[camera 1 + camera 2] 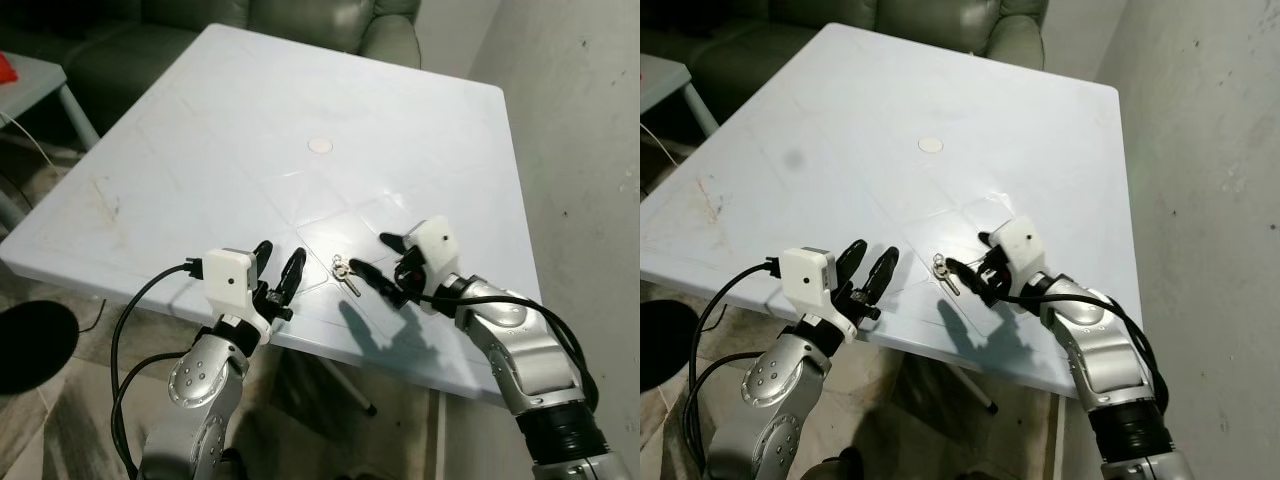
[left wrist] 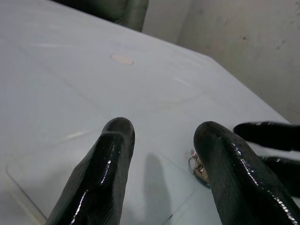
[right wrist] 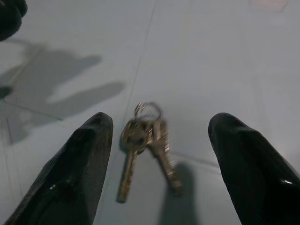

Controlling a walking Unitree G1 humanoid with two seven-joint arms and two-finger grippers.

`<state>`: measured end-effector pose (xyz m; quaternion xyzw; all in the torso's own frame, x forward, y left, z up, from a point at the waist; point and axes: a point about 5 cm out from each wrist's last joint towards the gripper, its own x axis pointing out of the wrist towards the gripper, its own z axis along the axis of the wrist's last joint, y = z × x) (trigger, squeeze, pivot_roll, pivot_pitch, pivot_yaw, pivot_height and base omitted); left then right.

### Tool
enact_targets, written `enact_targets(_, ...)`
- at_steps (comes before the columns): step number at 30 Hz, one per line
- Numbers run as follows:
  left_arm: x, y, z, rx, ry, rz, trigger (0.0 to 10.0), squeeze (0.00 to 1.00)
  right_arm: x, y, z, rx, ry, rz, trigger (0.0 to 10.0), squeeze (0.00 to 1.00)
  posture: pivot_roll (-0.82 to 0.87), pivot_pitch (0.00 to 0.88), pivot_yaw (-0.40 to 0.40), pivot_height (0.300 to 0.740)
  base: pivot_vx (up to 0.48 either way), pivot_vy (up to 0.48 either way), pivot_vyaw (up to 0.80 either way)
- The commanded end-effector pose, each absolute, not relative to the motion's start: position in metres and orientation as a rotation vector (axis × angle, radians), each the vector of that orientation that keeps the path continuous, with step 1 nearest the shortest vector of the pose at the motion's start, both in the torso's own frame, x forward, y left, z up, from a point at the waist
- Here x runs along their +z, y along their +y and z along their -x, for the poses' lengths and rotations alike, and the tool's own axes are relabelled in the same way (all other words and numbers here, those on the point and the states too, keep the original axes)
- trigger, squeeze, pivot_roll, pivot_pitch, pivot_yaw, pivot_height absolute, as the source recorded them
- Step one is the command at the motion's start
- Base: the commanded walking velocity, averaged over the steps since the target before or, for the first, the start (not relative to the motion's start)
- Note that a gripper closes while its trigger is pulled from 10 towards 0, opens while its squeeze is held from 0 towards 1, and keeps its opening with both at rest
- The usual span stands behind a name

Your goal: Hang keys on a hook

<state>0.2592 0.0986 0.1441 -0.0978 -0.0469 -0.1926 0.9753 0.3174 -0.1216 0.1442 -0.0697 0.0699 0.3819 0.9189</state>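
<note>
Right claw spread astride keys flat on worktop, lined up to pinch; left claw spread nearby.

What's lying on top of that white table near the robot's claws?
On the white table a small bunch of keys lies flat between the open right gripper and left gripper. Farther back sits a small round disc.
</note>
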Motion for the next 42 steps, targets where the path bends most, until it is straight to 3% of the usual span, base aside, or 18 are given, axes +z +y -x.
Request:
enact_targets(1,0.148,0.095,-0.255,-0.390,-0.099,0.200,10.0,0.00,0.141,-0.118,-0.319,0.802,0.178,0.121,10.0,0.00,0.00,0.241,-0.116,0.740,0.000,0.000,0.00)
enact_targets(18,0.150,0.092,-0.254,-0.383,-0.095,0.209,10.0,0.00,0.136,-0.088,-0.313,0.769,0.197,-0.068,10.0,0.00,0.01,0.238,-0.126,0.740,0.000,0.000,0.00)
enact_targets(42,0.150,0.094,-0.252,-0.351,-0.077,0.232,10.0,0.00,0.149,-0.069,-0.312,0.643,0.062,-0.035,10.0,0.00,0.02,0.250,-0.129,0.740,0.000,0.000,0.00)
